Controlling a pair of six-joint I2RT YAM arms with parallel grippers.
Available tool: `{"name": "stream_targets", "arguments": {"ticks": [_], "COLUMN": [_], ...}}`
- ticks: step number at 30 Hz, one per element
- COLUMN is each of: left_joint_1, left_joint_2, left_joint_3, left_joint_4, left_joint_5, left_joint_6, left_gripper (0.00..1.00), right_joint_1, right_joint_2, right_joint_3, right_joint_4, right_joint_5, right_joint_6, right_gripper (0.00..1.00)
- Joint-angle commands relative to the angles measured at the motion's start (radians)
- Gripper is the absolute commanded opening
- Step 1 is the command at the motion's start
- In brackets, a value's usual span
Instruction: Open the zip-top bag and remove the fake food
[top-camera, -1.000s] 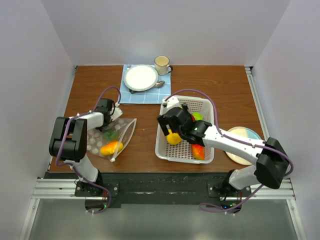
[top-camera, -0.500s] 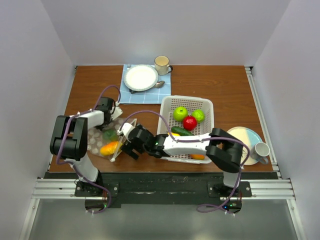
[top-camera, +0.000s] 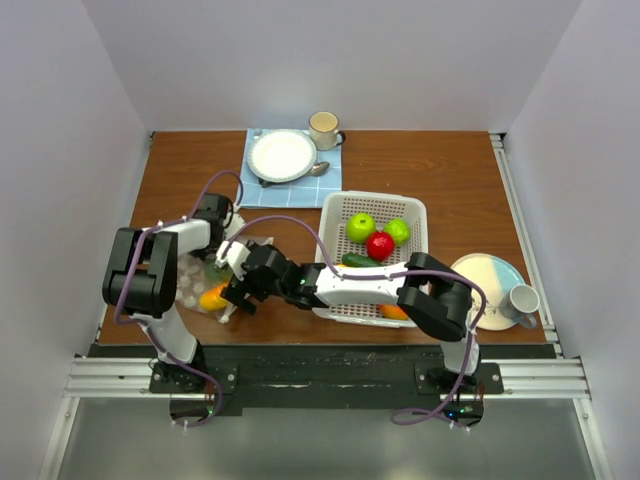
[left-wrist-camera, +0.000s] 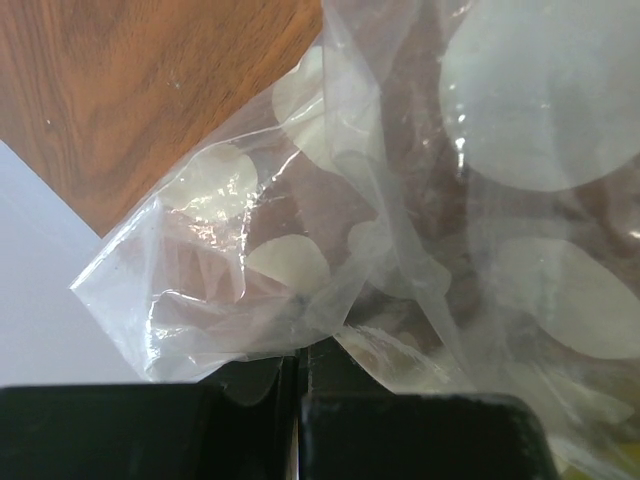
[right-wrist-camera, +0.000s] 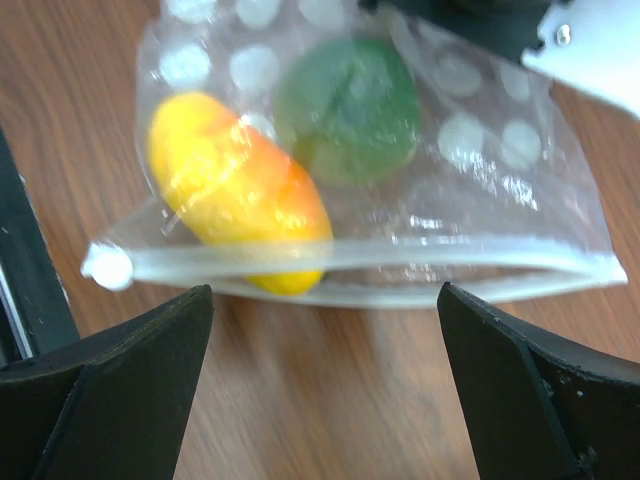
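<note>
The zip-top bag (top-camera: 190, 278) lies at the table's left, holding a yellow-orange fruit (top-camera: 213, 297) and a green piece (top-camera: 217, 268). My left gripper (top-camera: 216, 217) is shut on the bag's far corner; in the left wrist view the dotted plastic (left-wrist-camera: 400, 200) is pinched at my closed jaws (left-wrist-camera: 300, 355). My right gripper (top-camera: 238, 290) is open and empty at the bag's zip edge. In the right wrist view my gripper (right-wrist-camera: 325, 300) straddles the white zip strip (right-wrist-camera: 400, 262), with the yellow-orange fruit (right-wrist-camera: 235, 205) and green piece (right-wrist-camera: 348, 108) behind it. More fake food lies in the white basket (top-camera: 415, 215).
The basket holds two green apples (top-camera: 360, 227), a red piece (top-camera: 379, 245) and a cucumber (top-camera: 358, 261). A white plate (top-camera: 282, 155) on a blue cloth and a mug (top-camera: 323, 127) stand at the back. A pastel plate (top-camera: 492, 272) and a cup (top-camera: 520, 298) sit at the right.
My right arm has left the basket, where it was open near a yellow piece, and swung left to the bag's zip edge, still open and empty. The left gripper has kept its hold.
</note>
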Motion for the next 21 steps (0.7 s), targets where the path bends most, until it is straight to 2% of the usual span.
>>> {"name": "stream_targets", "arguments": {"ticks": [1,14,19,21], "left_joint_1": [-0.003,-0.003,-0.003,-0.003], "left_joint_2": [0.069,0.077,0.064,0.06], "left_joint_3": [-0.01,0.001,-0.002,-0.005], "left_joint_4": [-0.027,-0.021,-0.024,-0.025], "left_joint_5": [0.127,0.112,0.112,0.11], "left_joint_6": [-0.042,-0.028,-0.026,-0.026], "left_gripper": [0.0,0.0,0.0,0.0], "right_joint_1": [-0.026,-0.043,-0.053,-0.056], "right_joint_2": [0.06,0.04,0.092,0.108], "right_joint_3": [0.057,0.013,0.065,0.08], "right_joint_4": [0.045,0.041,0.036,0.059], "right_joint_5": [-0.074,-0.097,-0.097,-0.141], "right_joint_6": [-0.015,0.021,0.028,0.039], "right_gripper": [0.99,0.99,0.99,0.98]}}
